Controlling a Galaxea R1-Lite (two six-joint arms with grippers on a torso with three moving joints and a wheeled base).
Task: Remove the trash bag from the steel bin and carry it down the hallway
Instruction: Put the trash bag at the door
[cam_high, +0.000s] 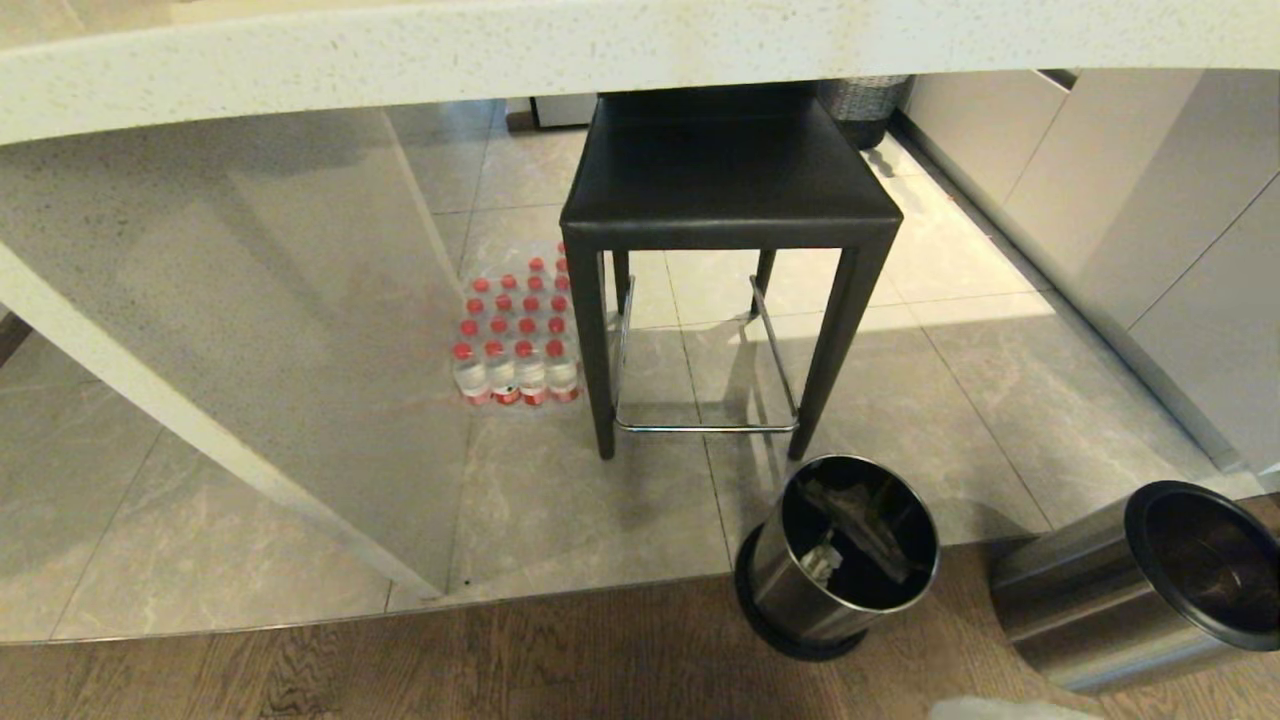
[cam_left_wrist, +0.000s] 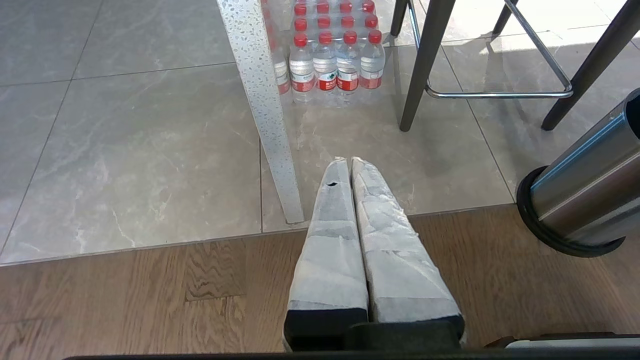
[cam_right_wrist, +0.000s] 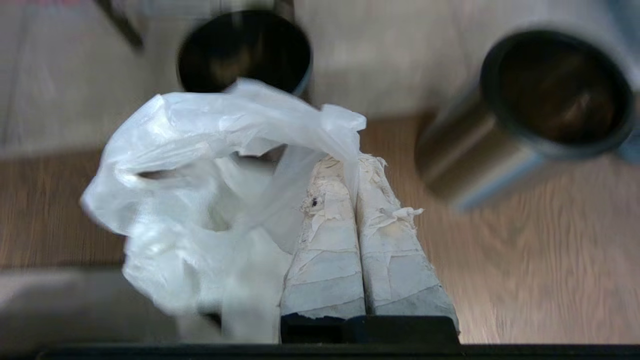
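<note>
Right gripper jaws clamped on trash bag, steel bin beyond jaws. Left gripper jaws closed, empty.

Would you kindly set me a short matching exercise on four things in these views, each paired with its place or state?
1. trash bag
2. steel bin
3. black stool
4. water bottles

A. under the counter edge, on the tiles
B. pinched in the shut right gripper
C. a shrink-wrapped pack beside the stool
D. on the floor, upright, bag out

Pairs: 1-B, 2-D, 3-A, 4-C
</note>
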